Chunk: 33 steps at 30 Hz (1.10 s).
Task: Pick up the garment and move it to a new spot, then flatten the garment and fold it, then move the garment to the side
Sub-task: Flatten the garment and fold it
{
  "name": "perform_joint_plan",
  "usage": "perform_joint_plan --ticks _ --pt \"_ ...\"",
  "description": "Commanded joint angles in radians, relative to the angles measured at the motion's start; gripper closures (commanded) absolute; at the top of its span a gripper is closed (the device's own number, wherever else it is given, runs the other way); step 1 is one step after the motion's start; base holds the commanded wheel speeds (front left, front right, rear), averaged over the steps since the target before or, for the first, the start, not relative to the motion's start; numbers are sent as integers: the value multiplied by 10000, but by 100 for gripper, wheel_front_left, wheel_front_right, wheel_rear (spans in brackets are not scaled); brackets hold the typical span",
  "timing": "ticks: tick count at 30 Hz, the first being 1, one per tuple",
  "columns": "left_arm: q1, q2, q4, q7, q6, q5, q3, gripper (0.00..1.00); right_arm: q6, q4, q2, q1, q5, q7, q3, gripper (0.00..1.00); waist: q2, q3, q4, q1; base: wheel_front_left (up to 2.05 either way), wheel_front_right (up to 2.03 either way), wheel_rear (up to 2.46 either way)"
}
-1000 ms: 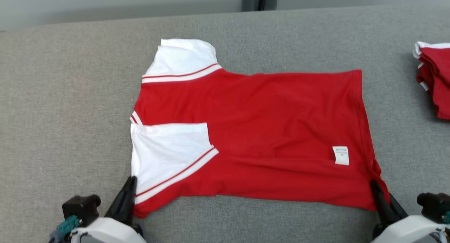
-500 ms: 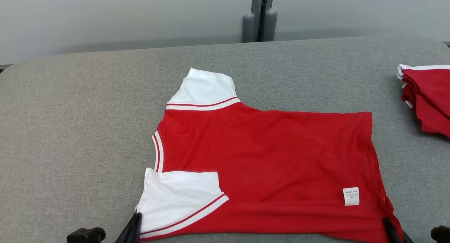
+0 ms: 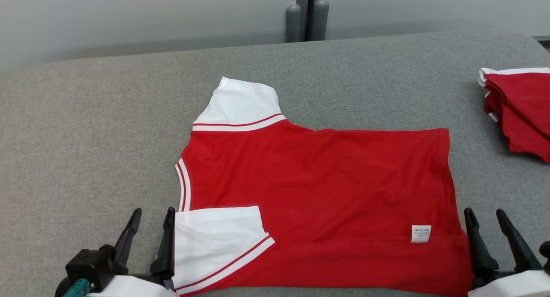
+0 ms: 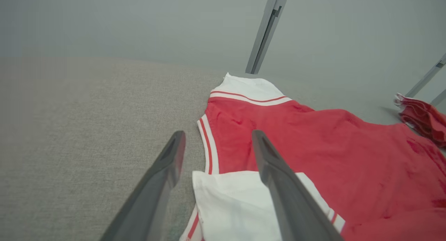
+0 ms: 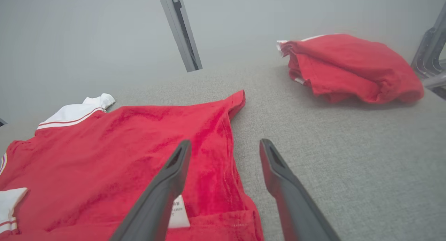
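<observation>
Garment [image 3: 318,194] lies flat mid-desk [image 3: 86,138], its near edge already folded in: folding is in hand. Left tool [image 3: 154,211] and right tool [image 3: 484,212] gape empty, where a second ago both pinched that edge.

Left wrist view: the spread tool straddles the white sleeve [image 4: 237,202].

Right wrist view: the spread tool straddles the hem, with a folded pile [image 5: 348,66] beyond. Next, I judge, comes a reach for the far edge.

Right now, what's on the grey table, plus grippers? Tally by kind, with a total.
Shirt, red and white, spread flat: 1
Pile of red clothes, pieces inside cannot be counted: 1
Grippers: 2, left gripper and right gripper, both open
Total: 4
</observation>
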Motion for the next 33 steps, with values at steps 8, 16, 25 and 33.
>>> perform_joint_plan --ticks 8,16,25,33 --pt "-632 150 126 -659 143 434 101 0 -2 -996 229 -313 -746 -121 -237 0 -1 174 -24 0 0 0 0" --pt "-1017 195 206 -755 62 449 53 0 -2 -1240 353 -375 -823 -24 -339 0 -1 507 98 0 0 0 0" --pt "-4619 284 170 -300 -609 959 -577 0 -2 -1743 346 -1395 -875 -31 -273 0 -1 2191 76 0 0 0 0" --pt "-8480 76 2413 706 -1593 545 -980 0 -2 -1670 289 -2387 -846 -230 -1 0 -1 3568 -273 0 0 0 0"
